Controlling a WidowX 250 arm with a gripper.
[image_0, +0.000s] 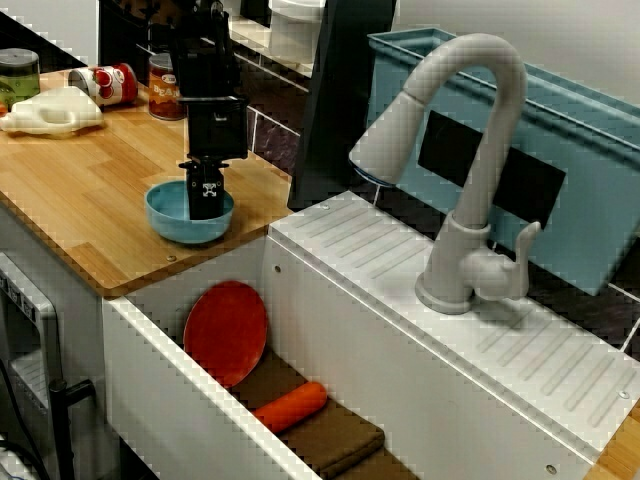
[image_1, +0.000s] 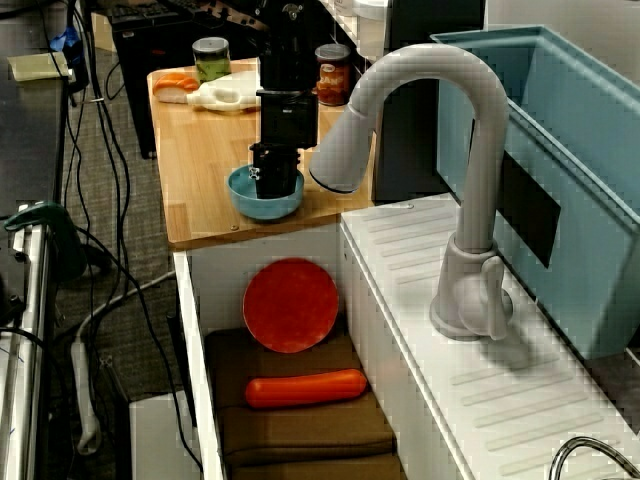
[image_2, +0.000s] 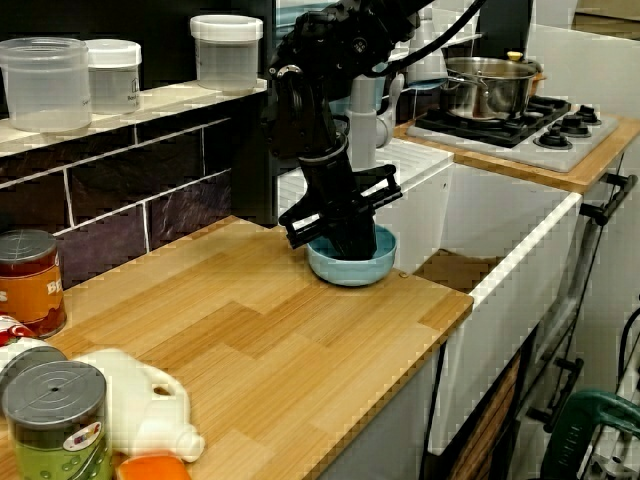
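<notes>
Pincer (image_0: 205, 198) points down at a tilt into the bowl (image_0: 168, 222), which lies directly beneath it. It's clenched. The bowl sits at the table (image_0: 90, 180) edge beside the sink (image_0: 170, 400).

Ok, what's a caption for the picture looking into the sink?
Gripper down in a blue bowl on the counter; red plate and carrot in the sink.

can by wall (image_0: 165, 88): orange label w/ pale lettering, too blurred to read.
tipped can (image_0: 108, 84): red/white label, no words legible.
green jar (image_2: 58, 430): label w/ small red logo, illegible.
gripper (image_0: 204, 205): small white mark on front, was unreadable.
</notes>
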